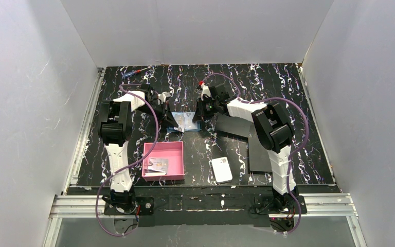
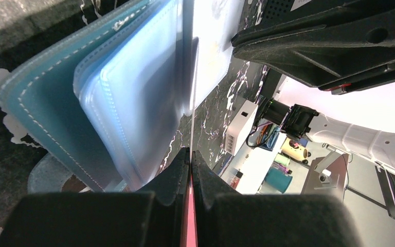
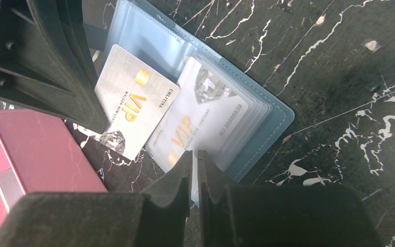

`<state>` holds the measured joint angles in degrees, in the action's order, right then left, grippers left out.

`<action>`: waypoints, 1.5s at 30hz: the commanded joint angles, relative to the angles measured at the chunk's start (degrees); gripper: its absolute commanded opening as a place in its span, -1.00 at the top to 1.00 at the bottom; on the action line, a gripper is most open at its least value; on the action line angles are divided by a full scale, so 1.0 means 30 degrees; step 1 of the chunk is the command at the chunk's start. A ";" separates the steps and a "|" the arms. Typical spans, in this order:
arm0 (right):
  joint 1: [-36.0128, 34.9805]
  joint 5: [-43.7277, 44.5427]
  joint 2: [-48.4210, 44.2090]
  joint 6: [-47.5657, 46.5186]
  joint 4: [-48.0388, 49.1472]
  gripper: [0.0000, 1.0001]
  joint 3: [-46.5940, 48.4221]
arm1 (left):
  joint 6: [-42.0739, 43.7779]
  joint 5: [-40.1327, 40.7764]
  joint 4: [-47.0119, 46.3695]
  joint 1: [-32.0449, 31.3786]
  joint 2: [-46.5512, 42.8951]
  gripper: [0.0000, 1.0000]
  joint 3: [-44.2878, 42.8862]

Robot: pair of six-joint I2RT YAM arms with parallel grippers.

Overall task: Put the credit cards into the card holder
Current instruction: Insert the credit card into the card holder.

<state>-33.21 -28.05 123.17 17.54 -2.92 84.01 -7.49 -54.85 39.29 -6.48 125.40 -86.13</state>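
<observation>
The teal-blue card holder (image 1: 186, 122) lies open on the black marbled table between my two grippers. In the right wrist view its clear pockets (image 3: 149, 46) face up, and one pale VIP credit card (image 3: 205, 116) sits inside a pocket. My left gripper (image 2: 191, 154) is shut on a second credit card (image 3: 133, 103), which shows edge-on in its own view and lies slanted over the holder's (image 2: 46, 103) left page. My right gripper (image 3: 194, 157) is shut on the holder's right page. Another credit card (image 1: 158, 164) lies in the pink tray.
The pink square tray (image 1: 177, 154) sits in front of the holder. A white rounded block (image 1: 221, 170) lies to its right. Two flat black rectangles (image 1: 234, 125) (image 1: 259, 152) lie under and beside the right arm. White walls enclose the table.
</observation>
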 commanded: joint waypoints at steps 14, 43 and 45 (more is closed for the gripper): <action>-0.0004 0.0827 0.1072 -0.0720 -0.1693 0.67 -0.0083 | -0.0196 -0.0567 0.0937 -0.0008 0.1477 1.00 -0.1550; -0.0027 0.1452 0.0715 -0.0457 -0.2774 0.63 0.0806 | -0.3199 0.1751 -0.2670 -0.1379 0.0646 0.77 -0.0662; -0.0004 0.1957 0.0296 -0.0337 -0.3303 0.57 0.1129 | -0.3548 0.2553 -0.2595 -0.1469 0.0028 0.48 -0.0538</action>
<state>-33.10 -28.03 123.48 17.63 -4.80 85.32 -18.11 -55.18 29.04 -9.63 130.21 -87.74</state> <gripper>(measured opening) 0.196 0.164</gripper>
